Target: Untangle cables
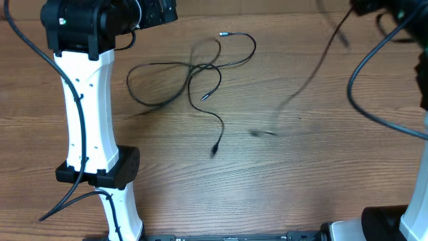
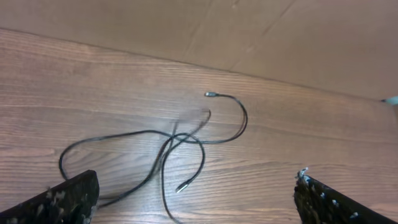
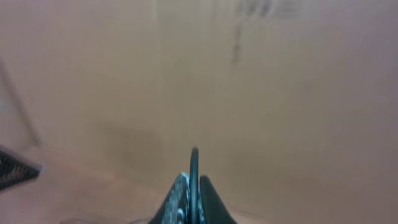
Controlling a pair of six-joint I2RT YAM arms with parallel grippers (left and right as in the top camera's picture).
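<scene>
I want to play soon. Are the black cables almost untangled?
Partly. The right gripper is shut on one cable, which looks separated: overhead it is a blurry strand apart from the rest. The other cables lie looped and crossed on the table, and the open left gripper holds nothing. Those are left.

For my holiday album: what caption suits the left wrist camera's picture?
Open left gripper facing thin black cables, looped and crossed over themselves on a brown wooden table.
</scene>
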